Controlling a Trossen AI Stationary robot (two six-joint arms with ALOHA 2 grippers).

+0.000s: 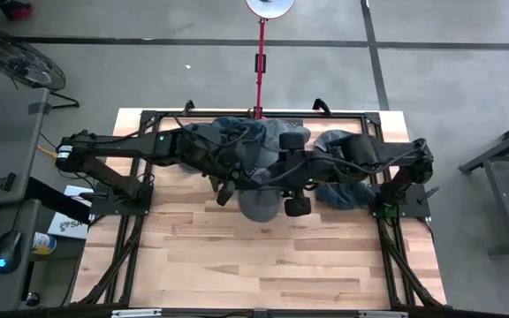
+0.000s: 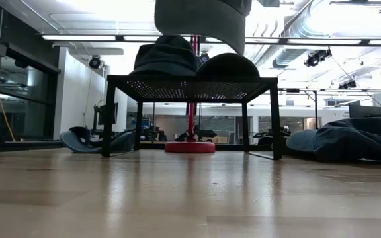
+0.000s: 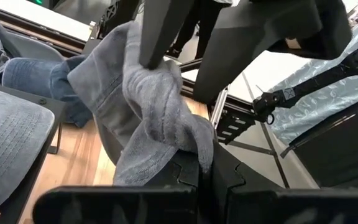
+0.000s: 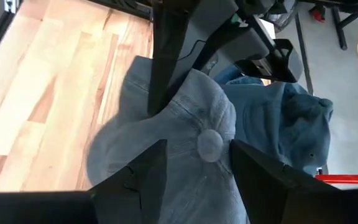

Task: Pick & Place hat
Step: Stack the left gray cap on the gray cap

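Observation:
A grey cap (image 1: 259, 208) hangs in the air between both grippers, above the table's middle; the low view shows it lifted high (image 2: 204, 20). My left gripper (image 3: 191, 177) reaches in from the left and is shut on the cap's cloth. My right gripper (image 4: 197, 168) comes from the right and is open. Its two fingers stand on either side of the cap's crown, whose top button (image 4: 210, 142) lies between them. The cap's brim (image 4: 114, 155) points toward the table's near side. My left gripper pinches bunched cloth of the cap (image 3: 173, 152) between its shut fingers; in the right wrist view its fingers meet the crown beside a seam (image 4: 157, 107). The cap is lifted clear of the table and hangs slack. My right gripper is open around the crown. One finger (image 3: 153, 43) lies against the bunched cloth (image 3: 145, 78). Whether the other finger touches the cap, I cannot tell.
A black mesh rack (image 2: 190, 80) stands at the far side with other caps (image 2: 167, 56) on top. A red stand (image 2: 190, 147) rises behind it. More blue-grey caps (image 1: 352, 190) lie on the table's right. Bare wood (image 1: 263, 265) stretches toward the near edge.

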